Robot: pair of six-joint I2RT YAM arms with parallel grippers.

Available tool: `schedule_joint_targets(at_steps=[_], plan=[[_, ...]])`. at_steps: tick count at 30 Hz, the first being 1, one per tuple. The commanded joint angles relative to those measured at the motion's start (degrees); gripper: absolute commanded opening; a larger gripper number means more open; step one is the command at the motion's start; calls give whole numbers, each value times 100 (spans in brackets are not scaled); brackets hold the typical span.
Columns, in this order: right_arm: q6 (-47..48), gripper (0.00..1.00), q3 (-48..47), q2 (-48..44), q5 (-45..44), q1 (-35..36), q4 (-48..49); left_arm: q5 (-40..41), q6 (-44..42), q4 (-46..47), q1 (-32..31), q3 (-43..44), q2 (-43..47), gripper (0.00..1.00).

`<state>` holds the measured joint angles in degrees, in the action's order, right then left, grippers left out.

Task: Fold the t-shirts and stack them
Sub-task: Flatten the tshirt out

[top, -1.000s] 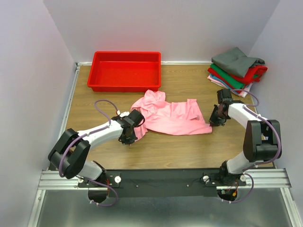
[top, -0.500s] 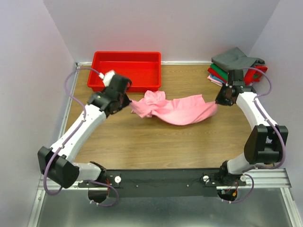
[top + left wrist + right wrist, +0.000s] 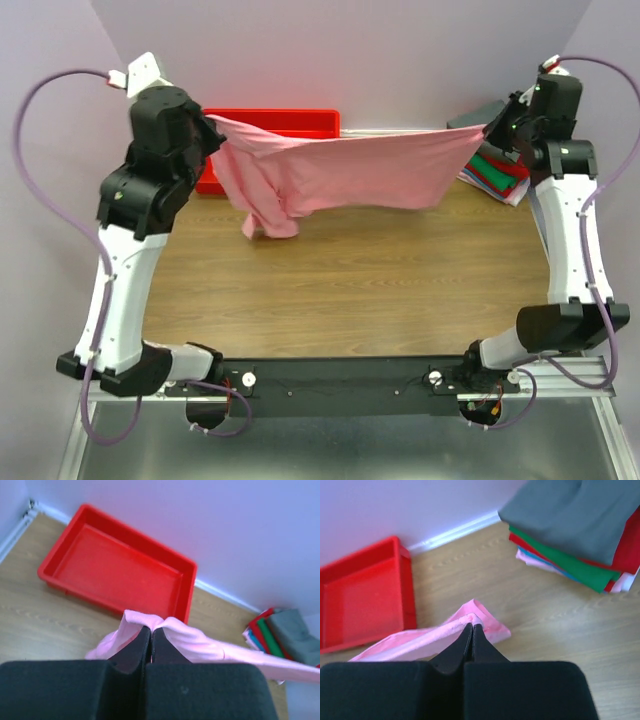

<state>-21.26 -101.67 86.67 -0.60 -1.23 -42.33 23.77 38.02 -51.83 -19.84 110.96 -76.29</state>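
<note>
Above the wooden desk, a light pink t-shirt hangs stretched in mid-air between two robot arms. Its left end is bunched and droops, clear of the desk. Behind it sits a red plastic tray, and at the far right corner a stack of folded t-shirts (grey on top, with green, red and pale ones beneath). The left tool is pinched tight on one edge of the cloth, and the right tool is clamped likewise on the opposite edge. The shirt looks light, limp and not slippery, sagging wherever it is unsupported. Corners or hem edges, held wide apart, seem the best holds for a flat fold. No brand, label or writing can be read anywhere.
</note>
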Motion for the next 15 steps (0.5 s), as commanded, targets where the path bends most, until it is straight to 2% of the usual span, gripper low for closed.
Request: schedule_joint_targets(at_steps=[1, 7, 15], plan=[[262, 1, -546, -510, -195, -35, -180, 479, -286, -12, 32, 462, 544, 0], [377, 1, -574, -1660, -388, -35, -30, 261, -638, 771, 32, 242, 1809, 0], [271, 1, -574, -2339, -415, -35, -91, -187, -937, 920, 32, 462, 2057, 0]])
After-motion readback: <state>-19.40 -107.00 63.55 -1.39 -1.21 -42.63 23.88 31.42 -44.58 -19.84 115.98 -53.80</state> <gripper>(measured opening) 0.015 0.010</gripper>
